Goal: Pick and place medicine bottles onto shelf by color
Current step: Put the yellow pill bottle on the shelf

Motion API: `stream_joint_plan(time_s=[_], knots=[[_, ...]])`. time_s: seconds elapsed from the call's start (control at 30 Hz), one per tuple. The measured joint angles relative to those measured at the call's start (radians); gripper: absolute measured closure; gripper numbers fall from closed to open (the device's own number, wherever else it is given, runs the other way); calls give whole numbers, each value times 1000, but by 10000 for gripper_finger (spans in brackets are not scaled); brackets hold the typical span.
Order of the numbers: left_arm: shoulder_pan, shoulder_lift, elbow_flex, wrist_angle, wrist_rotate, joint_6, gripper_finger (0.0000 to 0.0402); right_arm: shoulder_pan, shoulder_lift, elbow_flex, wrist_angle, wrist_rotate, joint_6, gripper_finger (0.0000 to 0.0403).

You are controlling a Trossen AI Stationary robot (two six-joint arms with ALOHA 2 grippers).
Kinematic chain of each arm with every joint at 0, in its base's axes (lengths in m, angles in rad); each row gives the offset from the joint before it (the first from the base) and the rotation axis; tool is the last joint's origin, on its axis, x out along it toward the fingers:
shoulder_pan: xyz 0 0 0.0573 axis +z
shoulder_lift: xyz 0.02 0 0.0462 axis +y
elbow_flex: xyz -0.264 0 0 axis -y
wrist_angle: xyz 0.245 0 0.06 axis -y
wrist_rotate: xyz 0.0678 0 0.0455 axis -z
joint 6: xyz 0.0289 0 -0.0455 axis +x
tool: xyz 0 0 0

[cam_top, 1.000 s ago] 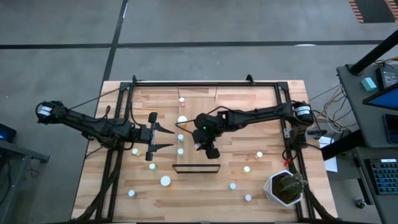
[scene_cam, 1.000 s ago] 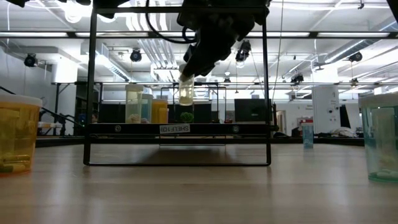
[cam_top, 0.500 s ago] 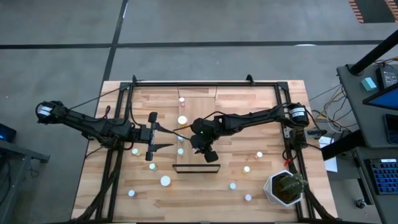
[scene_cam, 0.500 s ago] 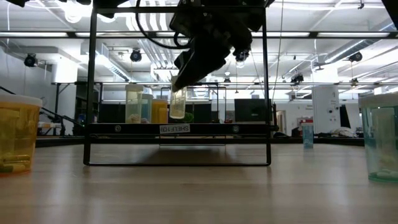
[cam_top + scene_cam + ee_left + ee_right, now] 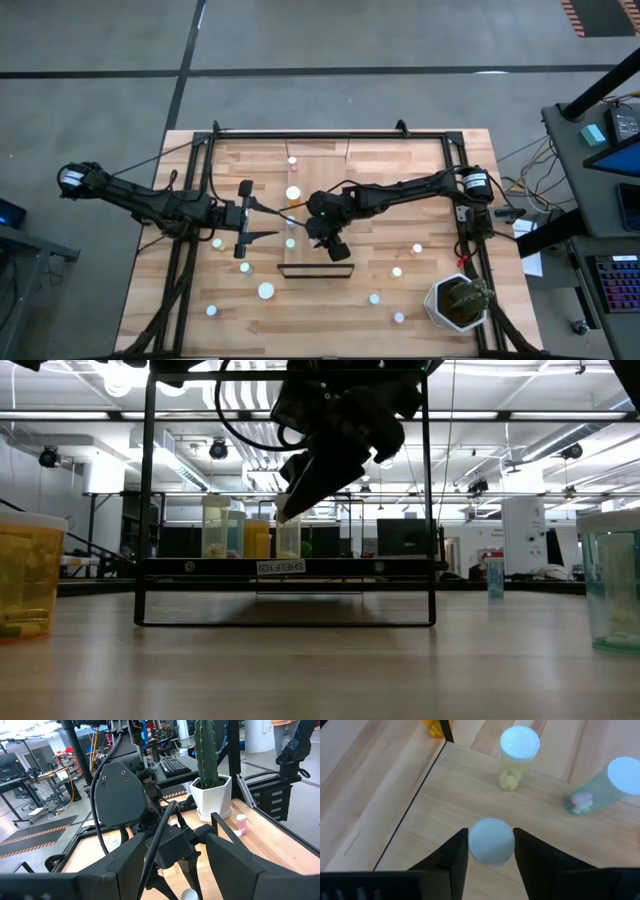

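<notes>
the right gripper [image 5: 491, 851] sits low over the shelf [image 5: 445, 820], fingers parted either side of a white-capped bottle [image 5: 491, 841] standing there; grip unclear. the left gripper [image 5: 262, 222], open and empty, waits left of the shelf.

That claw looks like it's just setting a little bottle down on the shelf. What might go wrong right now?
The right gripper sits close on both sides of the white-capped bottle, so pulling away crooked might tip it. Two neighbours, a yellowish bottle and a greenish bottle, stand nearby on the shelf and might get bumped. The left gripper waits close beside the shelf, so the arms might crowd each other.
</notes>
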Motion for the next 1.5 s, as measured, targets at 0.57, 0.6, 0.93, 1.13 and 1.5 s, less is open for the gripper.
stream_joint_plan(time_s=[0.57,0.6,0.93,1.13,1.5], knots=[[0,0,0,-3,0,-1,207,0,-51,99,-155,0,32,209],[0,0,0,-5,0,-1,207,-1,-59,108,-185,1,22,211],[0,0,0,-4,0,-1,207,-61,-58,80,-291,45,-45,312],[0,0,0,-3,0,1,207,-71,-7,41,-192,-90,-64,389],[0,0,0,-2,0,3,207,-56,14,41,-125,-139,-56,390]])
